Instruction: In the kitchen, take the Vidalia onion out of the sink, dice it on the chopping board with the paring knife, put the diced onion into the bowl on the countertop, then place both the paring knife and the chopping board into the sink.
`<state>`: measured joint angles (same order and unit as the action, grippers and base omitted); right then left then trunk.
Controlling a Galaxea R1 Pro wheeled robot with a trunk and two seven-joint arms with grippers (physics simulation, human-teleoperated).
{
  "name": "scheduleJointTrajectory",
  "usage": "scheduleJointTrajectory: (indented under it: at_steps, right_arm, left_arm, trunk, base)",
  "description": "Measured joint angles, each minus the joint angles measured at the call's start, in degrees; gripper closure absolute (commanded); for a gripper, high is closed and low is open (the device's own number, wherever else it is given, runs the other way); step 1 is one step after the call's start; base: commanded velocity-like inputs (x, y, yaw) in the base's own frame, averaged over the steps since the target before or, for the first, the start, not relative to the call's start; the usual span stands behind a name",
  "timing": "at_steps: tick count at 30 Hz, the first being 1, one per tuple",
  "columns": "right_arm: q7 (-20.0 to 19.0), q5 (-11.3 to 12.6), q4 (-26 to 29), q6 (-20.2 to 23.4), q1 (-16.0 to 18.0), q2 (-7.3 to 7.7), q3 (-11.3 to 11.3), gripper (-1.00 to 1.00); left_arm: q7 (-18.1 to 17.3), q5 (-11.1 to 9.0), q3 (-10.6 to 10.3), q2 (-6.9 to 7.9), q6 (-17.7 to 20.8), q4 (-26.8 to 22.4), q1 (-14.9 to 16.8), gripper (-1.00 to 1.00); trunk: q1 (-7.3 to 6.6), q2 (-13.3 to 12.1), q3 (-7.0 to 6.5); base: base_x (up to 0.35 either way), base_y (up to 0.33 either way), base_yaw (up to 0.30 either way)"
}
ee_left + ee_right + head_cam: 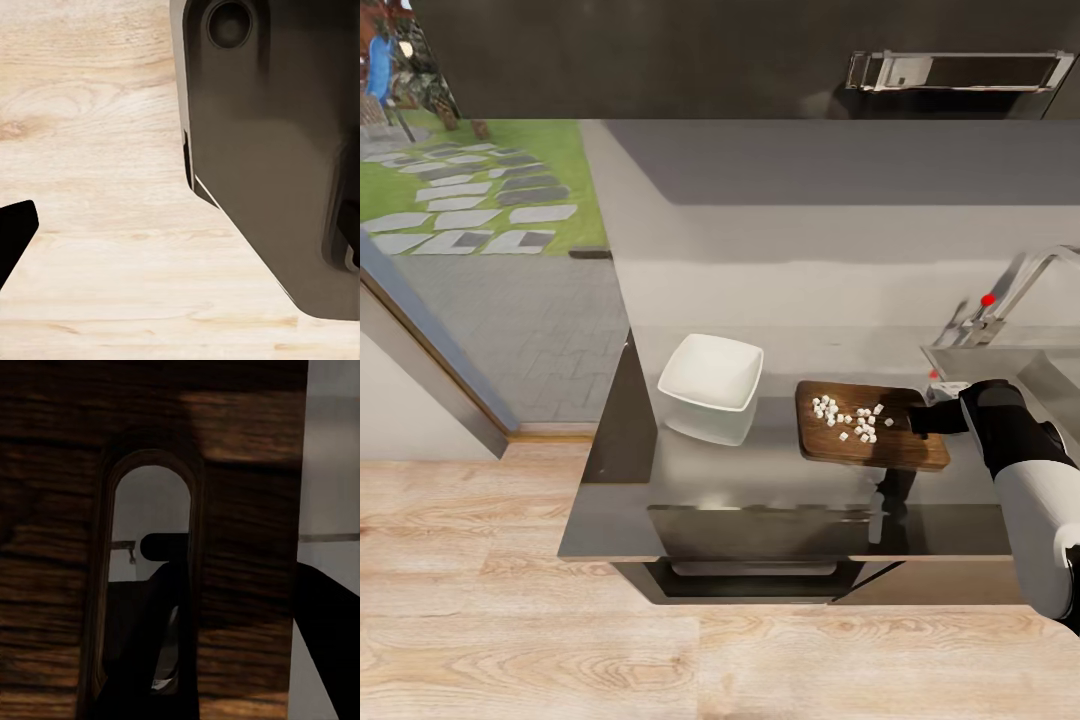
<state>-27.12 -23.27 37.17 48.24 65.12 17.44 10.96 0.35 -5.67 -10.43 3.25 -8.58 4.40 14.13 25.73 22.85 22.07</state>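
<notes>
1. The chopping board (872,439) is lying flat on the glossy grey countertop (760,480), near its right part, with the sink (1010,365) just beside it on the far right.
2. The diced onion (850,417) is sitting as a loose scatter of tiny white cubes on the left and middle of the board.
3. The bowl (711,372) is standing on the countertop to the left of the board, apart from it, and is looking white and glossy inside.
4. The right gripper (922,420) is reaching in from the right and is meeting the board's right end; in the head view its fingers are too dark to separate.
5. In the right wrist view the board's handle slot (148,577) is showing close up, one dark finger (161,660) is passing behind the slot and the other (330,630) is lying off the board's edge, so the fingers are straddling the end of the board; whether they are pressing on it I cannot tell.
6. The chrome tap (1015,290) with its red knob (988,299) is rising at the far side of the sink.
7. The left wrist view is looking down on pale wooden floor (97,225) beside a dark robot body panel (277,150), with one black fingertip (15,232) at the edge; whether the left gripper is open or closed cannot be told.
</notes>
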Motion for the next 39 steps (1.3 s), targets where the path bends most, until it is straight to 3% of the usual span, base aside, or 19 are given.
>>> scheduleJointTrajectory:
  at_steps: [11,39]
  right_arm:
    - [-0.06,0.25,-0.19,-0.01,0.0,0.0,0.01,1.0]
    - [-0.34,0.64,-1.9,0.3,-0.03,-0.01,-0.01,1.0]
  left_arm:
    - [0.0,0.0,-0.03,-0.04,0.0,0.0,0.0,-1.0]
    - [0.0,0.03,-0.06,-0.12,0.01,0.01,0.01,-1.0]
  trunk:
    - [0.01,-0.01,-0.11]
    - [0.02,-0.03,-2.57]
  base:
    - [0.0,0.0,0.0]
    - [0.0,0.0,0.0]
